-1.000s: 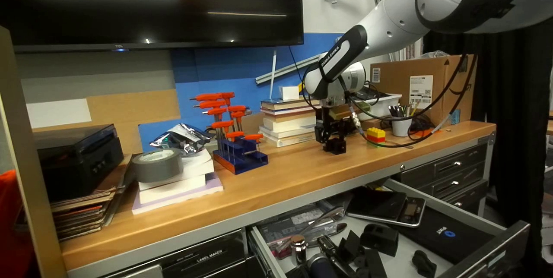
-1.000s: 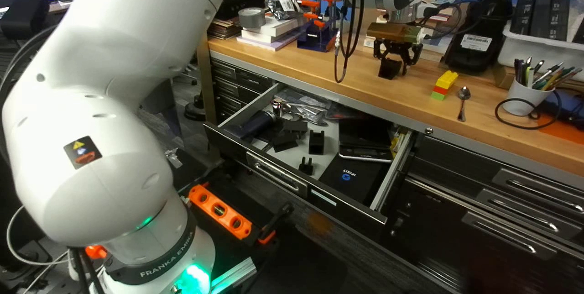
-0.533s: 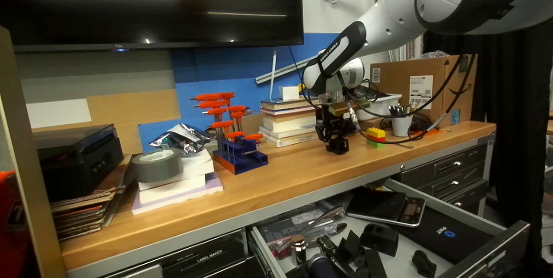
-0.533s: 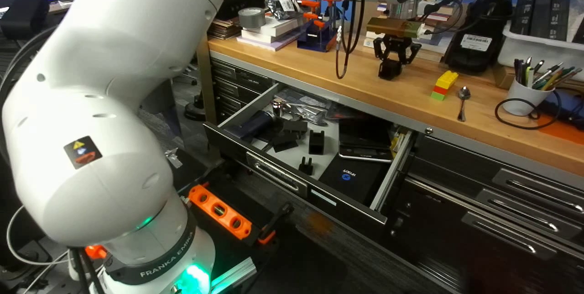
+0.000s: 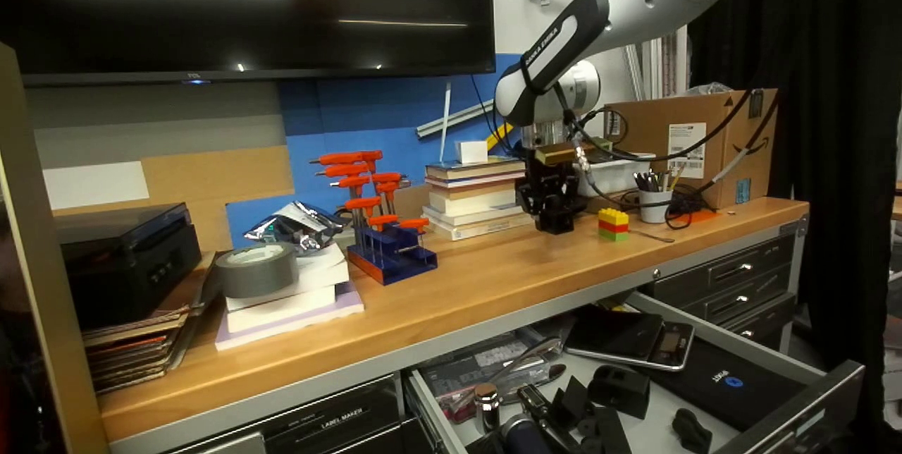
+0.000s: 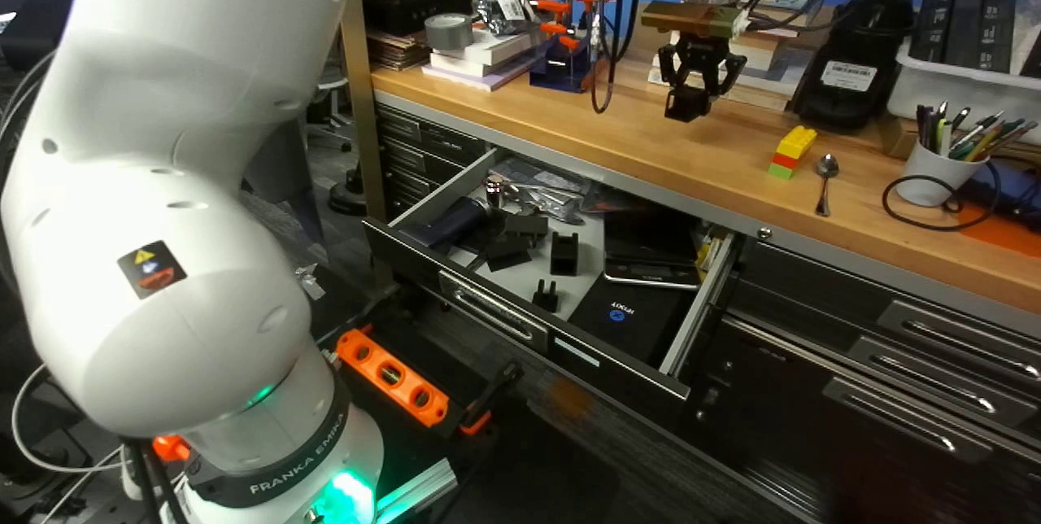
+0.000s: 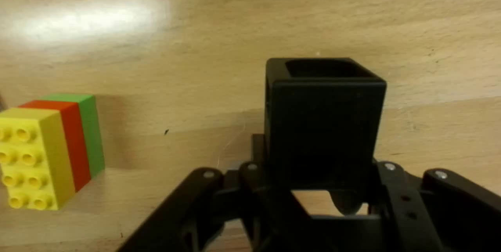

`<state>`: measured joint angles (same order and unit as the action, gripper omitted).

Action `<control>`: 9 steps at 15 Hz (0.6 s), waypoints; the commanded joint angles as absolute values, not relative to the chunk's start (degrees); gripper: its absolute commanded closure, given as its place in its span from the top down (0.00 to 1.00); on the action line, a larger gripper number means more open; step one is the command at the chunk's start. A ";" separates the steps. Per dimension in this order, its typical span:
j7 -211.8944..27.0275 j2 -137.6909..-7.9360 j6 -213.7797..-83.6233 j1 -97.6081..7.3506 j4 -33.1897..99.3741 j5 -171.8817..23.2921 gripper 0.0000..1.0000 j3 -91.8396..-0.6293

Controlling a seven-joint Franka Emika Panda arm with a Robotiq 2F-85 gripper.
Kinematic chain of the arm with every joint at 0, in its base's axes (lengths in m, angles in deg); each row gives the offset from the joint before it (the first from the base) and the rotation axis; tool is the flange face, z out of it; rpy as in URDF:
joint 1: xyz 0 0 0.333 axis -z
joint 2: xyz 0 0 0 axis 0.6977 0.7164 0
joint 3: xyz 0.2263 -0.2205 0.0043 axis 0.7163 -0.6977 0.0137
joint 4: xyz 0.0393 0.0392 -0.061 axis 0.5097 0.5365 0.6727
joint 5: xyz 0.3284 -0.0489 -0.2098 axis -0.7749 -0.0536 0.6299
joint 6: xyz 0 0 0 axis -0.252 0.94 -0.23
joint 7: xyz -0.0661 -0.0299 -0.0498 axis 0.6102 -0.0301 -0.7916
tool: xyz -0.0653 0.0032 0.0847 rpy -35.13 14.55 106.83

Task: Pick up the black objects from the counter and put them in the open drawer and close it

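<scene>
My gripper (image 7: 318, 159) is shut on a black box-shaped object (image 7: 325, 126) with an opening in one end. Its fingers press on two opposite sides. In both exterior views the object (image 5: 561, 221) (image 6: 686, 103) hangs a little above the wooden counter (image 6: 732, 154). The open drawer (image 6: 592, 251) is below the counter's front edge. Inside it lie a black block (image 6: 564, 254), black flat pieces (image 6: 508, 254) and a small black forked piece (image 6: 546, 296). The underside of the held object is hidden.
A yellow, red and green toy brick stack (image 6: 791, 151) stands beside the gripper, also left in the wrist view (image 7: 47, 154). A spoon (image 6: 825, 174), pen cup (image 6: 935, 170), book stack (image 5: 472, 200) and blue tool rack (image 5: 391, 256) are on the counter. Cables hang from the arm.
The gripper has closed on the black object, which stood on the counter, and has lifted it upward. The arm has risen. The drawer and its contents have not moved.
</scene>
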<state>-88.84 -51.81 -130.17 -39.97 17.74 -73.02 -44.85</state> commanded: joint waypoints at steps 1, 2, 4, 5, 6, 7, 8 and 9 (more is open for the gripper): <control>-95.87 -63.57 -131.27 -42.09 31.60 -72.78 0.28 -46.50; -98.67 -65.82 -131.35 -42.74 34.27 -72.45 0.28 -46.98; -104.52 -70.32 -131.78 -44.04 39.96 -71.74 0.28 -47.75; -107.85 -72.49 -132.06 -44.76 42.84 -71.32 0.28 -48.05; -111.52 -74.60 -132.40 -45.55 45.76 -70.67 0.28 -48.27; -115.69 -76.71 -132.73 -46.34 48.74 -69.89 0.28 -48.39; -119.60 -78.73 -133.22 -46.96 51.77 -69.01 0.28 -48.38; -123.18 -80.61 -133.77 -47.38 54.80 -68.61 0.28 -48.09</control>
<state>-113.30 -72.39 -130.51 -44.96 43.63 -70.79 -47.38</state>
